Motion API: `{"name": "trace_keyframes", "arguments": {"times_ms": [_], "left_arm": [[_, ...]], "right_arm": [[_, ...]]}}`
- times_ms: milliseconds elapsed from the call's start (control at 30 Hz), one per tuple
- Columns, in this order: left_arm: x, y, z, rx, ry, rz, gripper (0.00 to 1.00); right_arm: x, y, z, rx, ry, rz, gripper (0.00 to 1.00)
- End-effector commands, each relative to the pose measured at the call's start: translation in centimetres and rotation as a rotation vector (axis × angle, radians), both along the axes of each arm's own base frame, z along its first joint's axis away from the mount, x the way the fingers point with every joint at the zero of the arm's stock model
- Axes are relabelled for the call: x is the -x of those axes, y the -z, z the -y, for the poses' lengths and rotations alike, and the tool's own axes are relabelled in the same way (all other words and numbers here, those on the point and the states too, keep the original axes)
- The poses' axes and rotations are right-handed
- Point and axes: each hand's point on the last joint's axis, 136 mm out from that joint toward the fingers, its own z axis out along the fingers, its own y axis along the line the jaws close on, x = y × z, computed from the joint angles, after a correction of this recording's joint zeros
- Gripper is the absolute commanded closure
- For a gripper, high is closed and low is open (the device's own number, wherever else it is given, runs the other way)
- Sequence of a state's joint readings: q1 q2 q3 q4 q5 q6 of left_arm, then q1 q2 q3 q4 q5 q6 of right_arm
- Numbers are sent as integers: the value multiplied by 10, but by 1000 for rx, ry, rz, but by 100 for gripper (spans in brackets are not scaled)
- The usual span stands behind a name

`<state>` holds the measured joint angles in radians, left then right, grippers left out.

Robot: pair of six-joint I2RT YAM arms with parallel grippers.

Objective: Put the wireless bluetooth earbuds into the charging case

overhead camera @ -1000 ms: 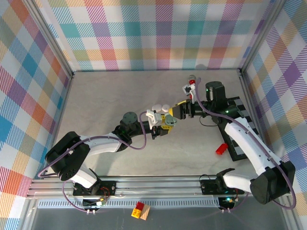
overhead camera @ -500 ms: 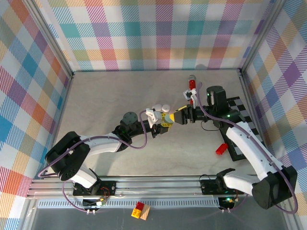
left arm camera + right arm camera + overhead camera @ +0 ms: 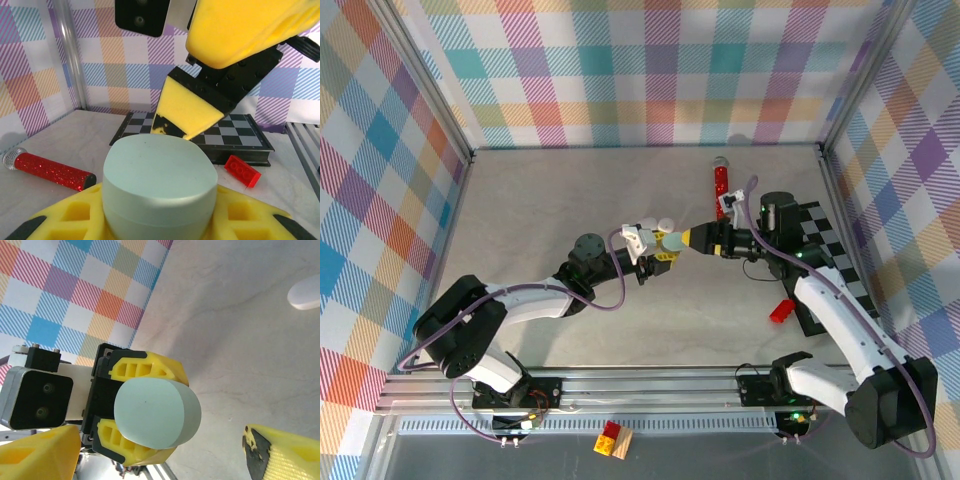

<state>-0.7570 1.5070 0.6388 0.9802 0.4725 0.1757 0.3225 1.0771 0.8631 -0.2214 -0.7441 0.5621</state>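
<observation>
The charging case is a pale mint pebble with its lid down. My left gripper is shut on it between yellow fingers, lifted above the table's middle. From above, the left gripper and the case point right at my right gripper. The right gripper stands open just short of the case, one finger on each side and touching nothing. The earbuds are out of view.
Two white oval pieces lie on the table just behind the grippers; one white oval appears in the right wrist view. A red glitter cylinder lies behind, and a chessboard and a red brick lie to the right.
My right gripper has drawn back to the right off the case and opened wider. The left gripper has kept its hold on the case, shifting slightly toward the back.
</observation>
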Motion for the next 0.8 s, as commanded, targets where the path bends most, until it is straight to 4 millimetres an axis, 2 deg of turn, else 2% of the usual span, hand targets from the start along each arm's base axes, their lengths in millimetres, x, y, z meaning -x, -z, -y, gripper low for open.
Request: {"name": "trace_keyframes", "arguments": {"times_ms": [0,133,400,633,767], "left_arm": [[6,-28,-1,70,6,63,67],[5,-30,-2,80,4,68,67],[6,-30,-1,77,9,62,67],[5,-30,2,80,17,62,67],[6,-31,1,80,18,64,67]], "right_arm": [[3,-13,-10,-115,-47,-44,16],[5,-15,-21,-210,-114,-122,21],[11,-19,-34,-265,-174,-143,32],[8,-20,-34,-267,-169,-148,53],[3,-15,-34,-262,-145,-159,71]]}}
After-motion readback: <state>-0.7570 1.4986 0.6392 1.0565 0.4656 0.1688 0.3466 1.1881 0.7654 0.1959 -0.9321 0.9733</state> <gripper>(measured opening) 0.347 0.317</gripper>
